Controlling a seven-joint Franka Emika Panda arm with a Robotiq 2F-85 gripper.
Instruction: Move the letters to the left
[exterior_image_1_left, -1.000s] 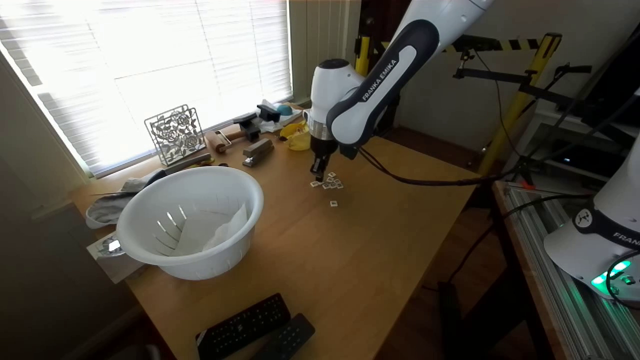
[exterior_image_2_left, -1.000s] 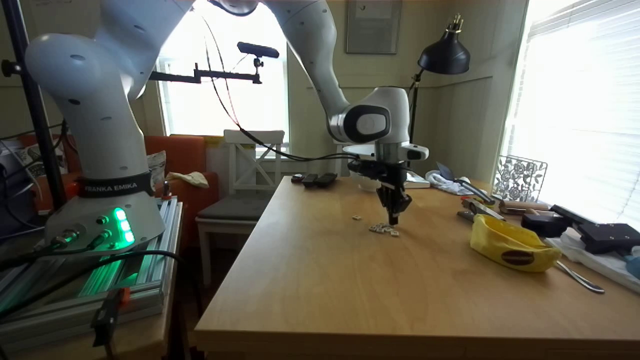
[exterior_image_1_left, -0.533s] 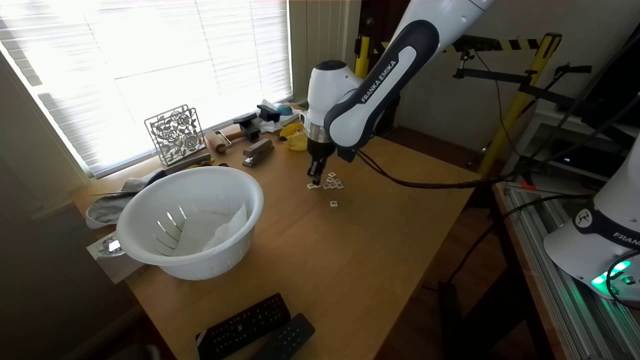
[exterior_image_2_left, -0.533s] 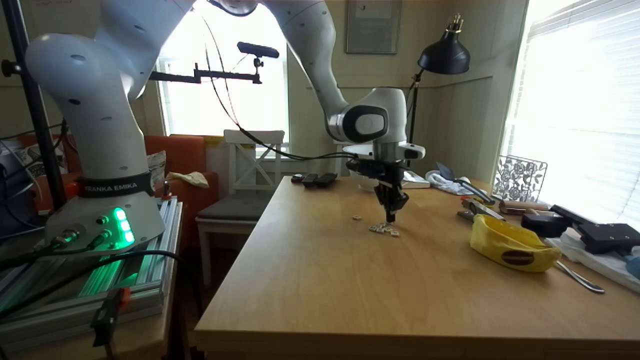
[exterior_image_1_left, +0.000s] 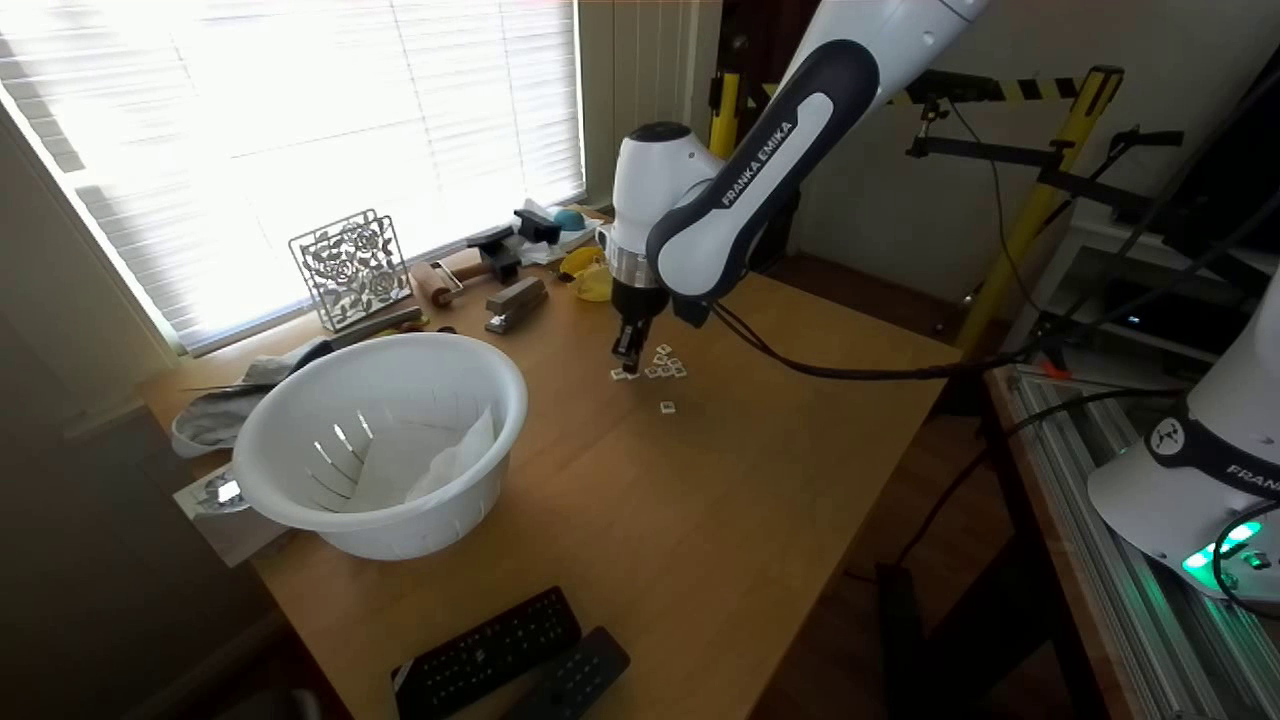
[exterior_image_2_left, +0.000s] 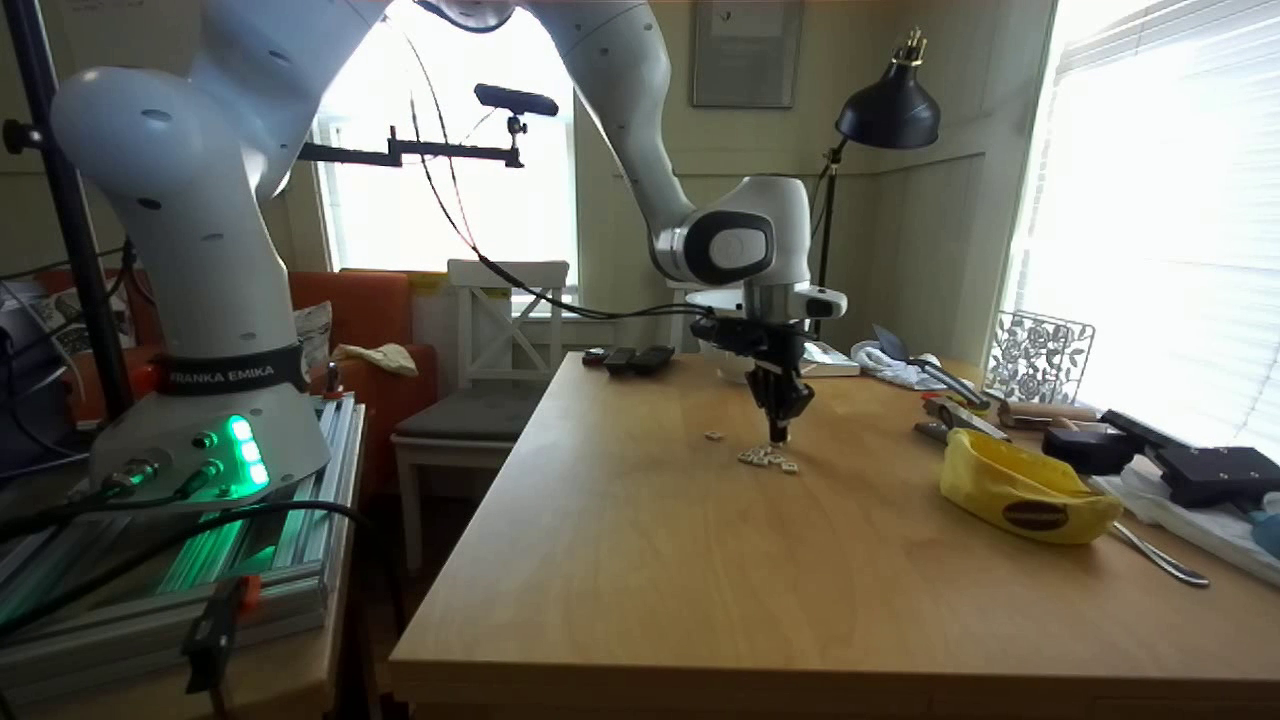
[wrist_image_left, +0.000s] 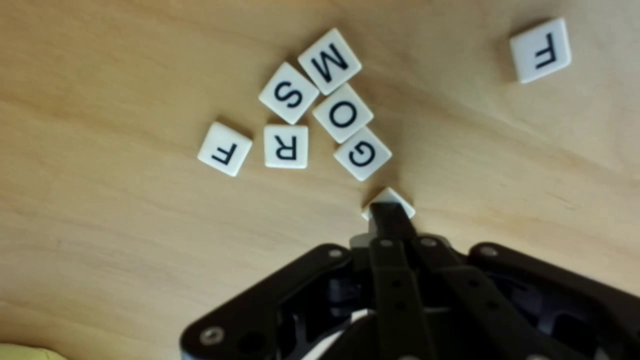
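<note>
The letters are small white square tiles with black letters. Several lie in a loose cluster in the wrist view (wrist_image_left: 343, 114), reading M, S, O, R, F and G. The cluster also shows in both exterior views (exterior_image_1_left: 665, 370) (exterior_image_2_left: 762, 458). A single F tile (wrist_image_left: 542, 50) lies apart from them. My gripper (wrist_image_left: 392, 212) is shut, fingers together, with its tip over one more tile (wrist_image_left: 389, 194); the tip hides that tile's letter. The gripper points down at the table beside the cluster in both exterior views (exterior_image_1_left: 627, 366) (exterior_image_2_left: 779, 438).
A large white bowl (exterior_image_1_left: 380, 350) stands left of the letters in an exterior view. A stapler (exterior_image_1_left: 516, 304), a yellow banana-like object (exterior_image_2_left: 1025, 490) and tools lie along the window side. Black remotes (exterior_image_1_left: 490, 650) lie at the near table end.
In an exterior view, the shut gripper has moved slightly left and toward the camera, and the tile under its tip has slid with it away from the cluster. The other tiles look unmoved.
</note>
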